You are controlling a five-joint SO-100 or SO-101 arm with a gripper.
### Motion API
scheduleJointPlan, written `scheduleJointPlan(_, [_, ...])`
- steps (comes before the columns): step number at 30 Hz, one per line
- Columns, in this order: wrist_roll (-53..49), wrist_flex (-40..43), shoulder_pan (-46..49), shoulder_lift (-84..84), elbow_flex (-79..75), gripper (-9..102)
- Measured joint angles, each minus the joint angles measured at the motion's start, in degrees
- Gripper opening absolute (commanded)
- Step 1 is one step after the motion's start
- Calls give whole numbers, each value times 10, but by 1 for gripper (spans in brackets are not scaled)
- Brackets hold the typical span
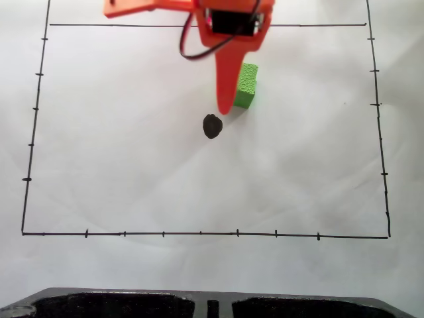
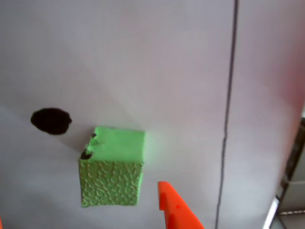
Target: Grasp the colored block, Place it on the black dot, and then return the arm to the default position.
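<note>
The colored block point(image 1: 246, 86) is a small green cube with a crinkled surface, lying on white paper just up and right of the black dot point(image 1: 212, 126). The orange arm point(image 1: 225, 26) reaches in from the top edge. Its pointed finger point(image 1: 225, 93) comes down along the block's left side, with the tip just above the dot. In the wrist view the block point(image 2: 112, 167) lies right of the dot point(image 2: 51, 120), apart from it. One orange fingertip point(image 2: 174, 207) stands right of the block with a gap between them. The gripper point(image 1: 233, 99) looks open and nothing is clamped.
A hand-drawn black border with tick marks point(image 1: 199, 233) frames the white paper; one of its lines point(image 2: 228, 95) runs down the wrist view. A dark moulded tray edge point(image 1: 199, 305) lies along the bottom of the fixed view. Open paper spreads left of and below the dot.
</note>
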Motion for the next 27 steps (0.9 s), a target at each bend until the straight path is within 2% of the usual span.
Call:
scheduleJointPlan(15, [-16, -82, 6, -115, 0, 36])
scheduleJointPlan(27, [-27, -109, 5, -139, 0, 24])
